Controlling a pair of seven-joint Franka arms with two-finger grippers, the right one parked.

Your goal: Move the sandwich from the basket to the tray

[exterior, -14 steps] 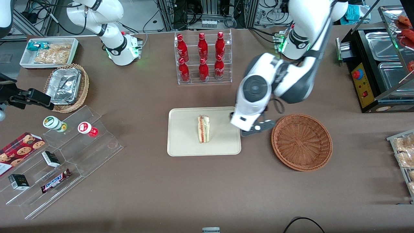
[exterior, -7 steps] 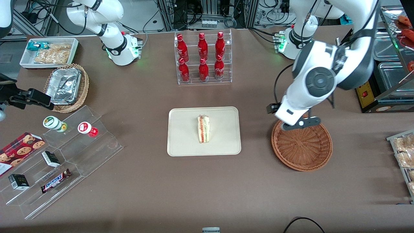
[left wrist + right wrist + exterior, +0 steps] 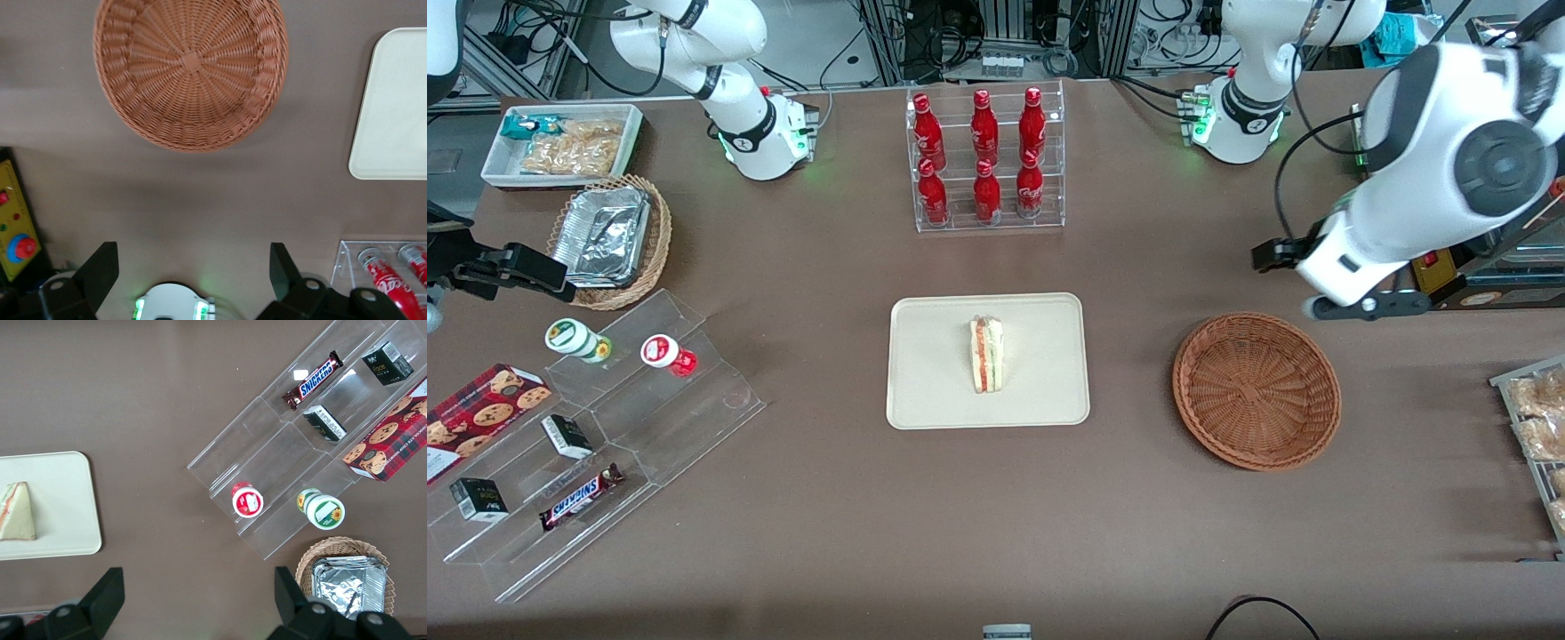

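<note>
The sandwich (image 3: 987, 356) lies near the middle of the tray (image 3: 934, 391), its striped cut edge up, and the tray sits flat at the centre of the brown surface (image 3: 996, 524). The basket (image 3: 1256, 391) stands beside the tray toward the working arm's end, apart from it, with nothing in it. The end effector (image 3: 193, 273) hangs in the air above the surface, farther from the front camera than the basket and clear of its rim, with its fingers (image 3: 100, 270) spread wide and nothing between them. A clear rack of red bottles (image 3: 985, 156) stands farther from the front camera than the tray. Toward the parked arm's end sit a stepped clear stand with snacks (image 3: 605, 444) and a lighter basket of foil containers (image 3: 609, 240). Past the surface's edge, cables and metal frames (image 3: 996, 36) fill the room
</note>
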